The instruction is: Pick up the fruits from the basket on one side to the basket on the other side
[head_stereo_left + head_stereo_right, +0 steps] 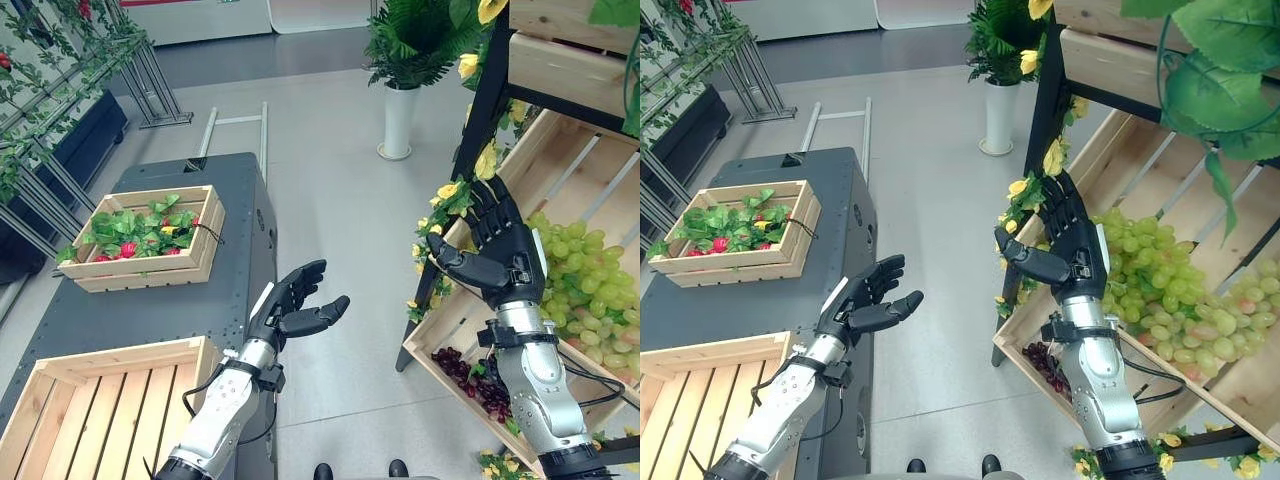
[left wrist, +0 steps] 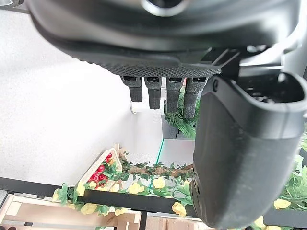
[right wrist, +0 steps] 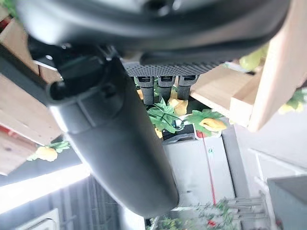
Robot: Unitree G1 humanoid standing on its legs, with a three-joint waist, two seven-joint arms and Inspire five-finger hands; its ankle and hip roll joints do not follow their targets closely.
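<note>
Right robot hand (image 1: 500,255) fingers apart, raised beside green grapes (image 1: 580,275) in tilted crate (image 1: 445,335) (empty-handed). Lower over one bunch, close w/ care; left robot hand (image 1: 295,305) relaxed, apart.

Two silver-grey metal forearms end in dark hands. The left hand (image 1: 290,310) is glossy black with a white panel along its back edge; the right hand (image 1: 505,255) is black and segmented, its fingers (image 1: 492,205) ribbed. Dark collars ring both wrists. In the wrist views the palms show a stippled, textured surface.
</note>
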